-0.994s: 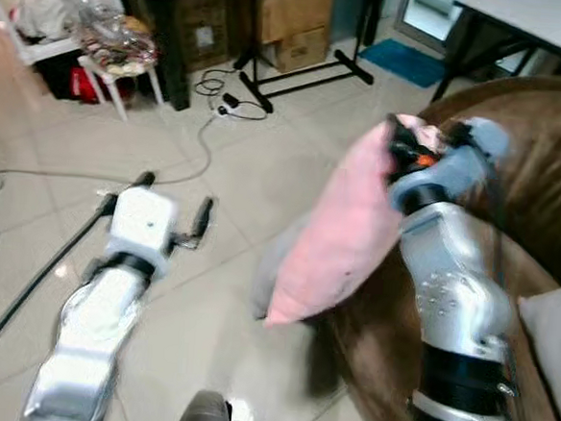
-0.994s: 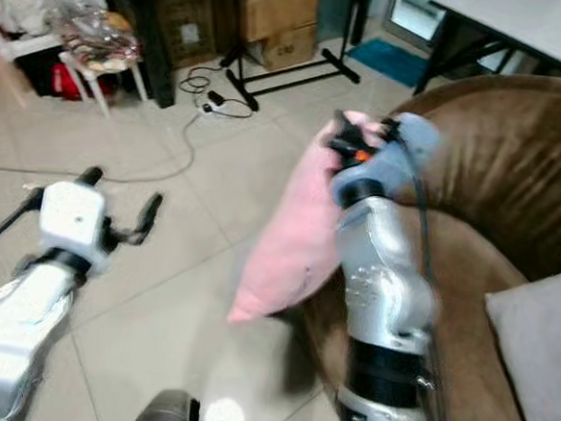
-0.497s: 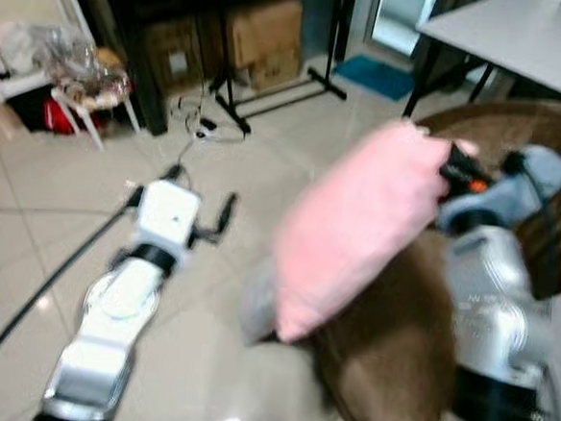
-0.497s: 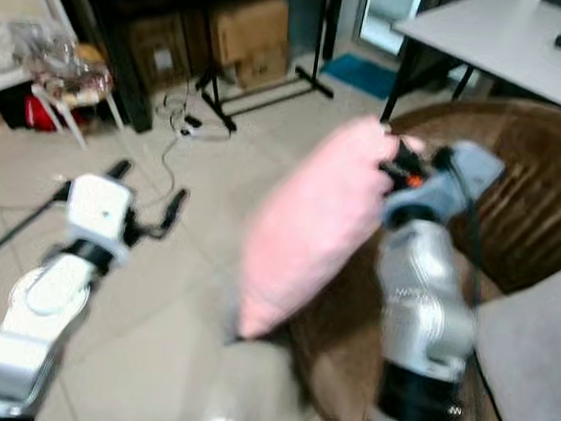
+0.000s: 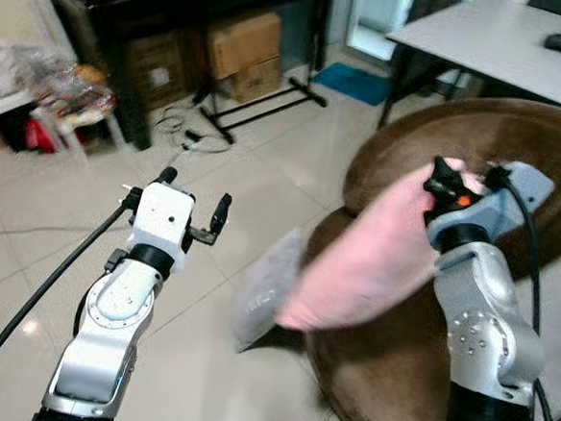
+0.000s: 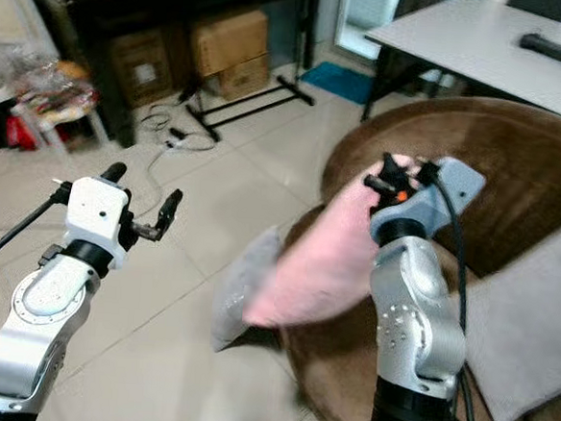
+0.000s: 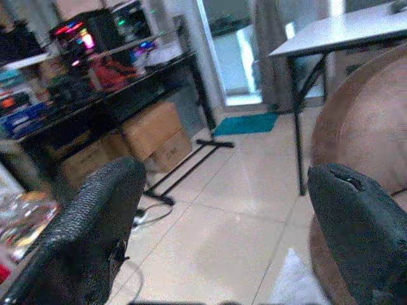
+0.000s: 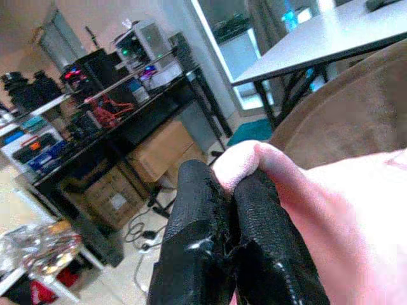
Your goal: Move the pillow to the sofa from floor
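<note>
— Right hand (image 6: 391, 175) is pinched tight on one corner of the pink pillow (image 5: 368, 265), w/ both fingers (image 8: 210, 222) closed on the fabric. Where's the rest of it?

— Hanging from our grip, long axis slanting down and to our left, low end over the sofa (image 5: 516, 140) front edge, above the floor. Seat lies to our right and ahead, so we judge the swing has to go rightward, over the arm.

— Left hand (image 5: 192, 204)?

— Open, fingers (image 7: 95, 222) spread wide, nothing in it, out over the floor tiles, well apart from the pillow. Right arm's the only one on it.

— Anything on the sofa already?

— Grey cushion (image 6: 533, 315) on the seat, at our right. Another grey cushion (image 5: 265, 291) leans on the floor against the sofa base, below the pink one. No containers in play.
</note>
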